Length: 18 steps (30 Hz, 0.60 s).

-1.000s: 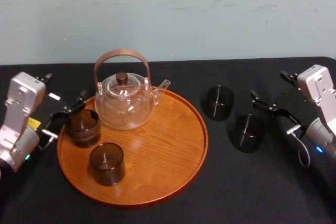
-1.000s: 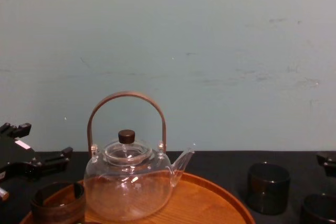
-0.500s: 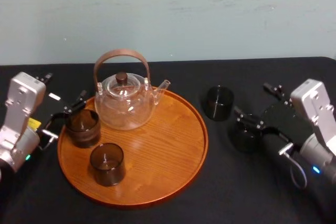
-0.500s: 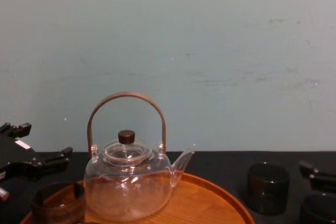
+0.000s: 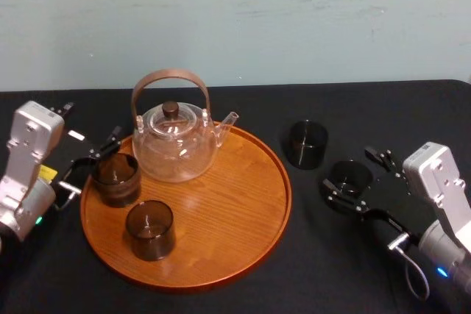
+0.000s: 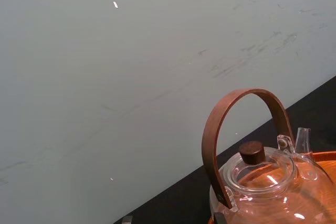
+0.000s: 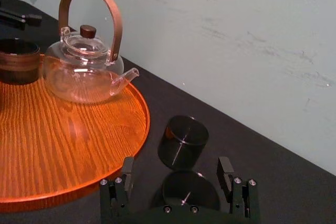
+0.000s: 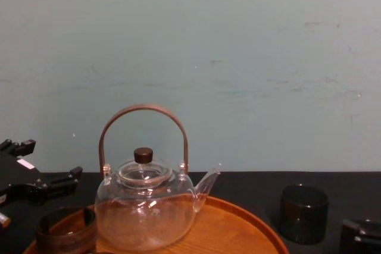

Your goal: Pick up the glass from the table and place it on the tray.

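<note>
Right wrist view: spread right claw (image 7: pixel 176 170) flanks the glass (image 7: pixel 190 188).

Right gripper (image 5: pixel 359 180) low and forward on the right, jaws spread wide. Left gripper (image 5: pixel 87 131) parked at far left, wrist raised; fingers apparently apart.

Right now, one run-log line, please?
right end effector: open short of glass on table | left end effector: open at tray rim

Right hand (image 5: pixel 346 169) swung nearer — now short of the nearer glass (image 5: pixel 352 176).
</note>
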Each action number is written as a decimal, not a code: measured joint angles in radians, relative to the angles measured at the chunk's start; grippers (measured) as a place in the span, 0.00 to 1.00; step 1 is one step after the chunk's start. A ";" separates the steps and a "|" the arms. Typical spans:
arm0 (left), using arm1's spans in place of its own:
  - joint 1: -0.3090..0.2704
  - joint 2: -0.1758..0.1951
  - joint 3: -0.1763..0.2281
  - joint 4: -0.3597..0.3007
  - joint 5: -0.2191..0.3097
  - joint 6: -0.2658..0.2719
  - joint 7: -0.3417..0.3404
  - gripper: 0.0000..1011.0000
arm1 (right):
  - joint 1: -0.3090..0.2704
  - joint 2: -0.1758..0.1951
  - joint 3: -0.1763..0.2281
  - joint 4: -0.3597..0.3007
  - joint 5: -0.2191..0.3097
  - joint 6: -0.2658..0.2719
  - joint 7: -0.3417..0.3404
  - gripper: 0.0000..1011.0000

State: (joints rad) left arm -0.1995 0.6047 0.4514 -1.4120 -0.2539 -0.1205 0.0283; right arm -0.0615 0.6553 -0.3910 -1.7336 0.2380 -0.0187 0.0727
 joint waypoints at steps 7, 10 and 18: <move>0.000 0.000 0.000 0.000 0.000 0.000 0.000 0.99 | -0.059 0.008 0.038 -0.044 -0.017 0.025 -0.028 0.99; 0.000 0.000 0.000 0.000 0.000 0.000 0.000 0.99 | -0.081 0.007 0.052 -0.052 -0.020 0.028 -0.034 0.99; 0.000 0.000 0.000 0.000 0.000 0.000 0.000 0.99 | -0.120 -0.011 0.082 -0.049 -0.019 0.025 -0.036 0.99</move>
State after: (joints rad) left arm -0.1996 0.6047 0.4514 -1.4120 -0.2539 -0.1205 0.0283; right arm -0.1817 0.6444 -0.3093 -1.7824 0.2190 0.0061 0.0363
